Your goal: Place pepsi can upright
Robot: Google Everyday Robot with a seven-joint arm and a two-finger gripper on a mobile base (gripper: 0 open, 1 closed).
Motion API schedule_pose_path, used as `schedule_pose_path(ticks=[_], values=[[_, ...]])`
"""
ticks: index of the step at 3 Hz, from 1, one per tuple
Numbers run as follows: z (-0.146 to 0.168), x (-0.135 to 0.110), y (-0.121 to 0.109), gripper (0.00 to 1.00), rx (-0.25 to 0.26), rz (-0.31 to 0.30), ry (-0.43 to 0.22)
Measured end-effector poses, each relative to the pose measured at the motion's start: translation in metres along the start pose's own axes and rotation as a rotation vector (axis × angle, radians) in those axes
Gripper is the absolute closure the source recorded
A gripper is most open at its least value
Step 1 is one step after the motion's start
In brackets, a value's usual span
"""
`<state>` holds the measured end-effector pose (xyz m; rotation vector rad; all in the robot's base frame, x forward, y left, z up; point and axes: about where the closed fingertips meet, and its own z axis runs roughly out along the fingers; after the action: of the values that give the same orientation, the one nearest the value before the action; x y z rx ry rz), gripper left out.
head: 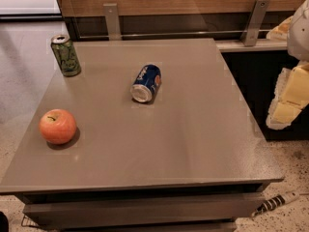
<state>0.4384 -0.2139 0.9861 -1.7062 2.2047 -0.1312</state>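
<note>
The pepsi can lies on its side mid-way across the grey table, silver end facing near. Grasp it across its body, then tip it upright. The gripper hangs beyond the table's right edge, well apart from the can; it is spread open.

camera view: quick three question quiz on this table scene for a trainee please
1. True or false: the small dark-blue aluminium pepsi can stands upright on the flat grey table.
2. Which lies nearest the table's front left corner? A. the tall green aluminium can B. the round red apple C. the pepsi can
3. Fill in: the robot's pale gripper hangs beyond the table's ____ edge in the view.
Key: 1 false, it lies on its side; 2 B, the green aluminium can stands back left; 3 right.
</note>
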Motion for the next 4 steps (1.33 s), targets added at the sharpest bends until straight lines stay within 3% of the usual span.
schedule_pose_path(ticks=[2, 3, 4], values=[[-0.001, 0.001, -0.005, 0.00, -0.001, 0.018, -0.009], [0.006, 0.007, -0.022, 0.00, -0.045, 0.120, -0.064], [0.026, 0.010, -0.044, 0.00, -0.121, 0.321, -0.143]])
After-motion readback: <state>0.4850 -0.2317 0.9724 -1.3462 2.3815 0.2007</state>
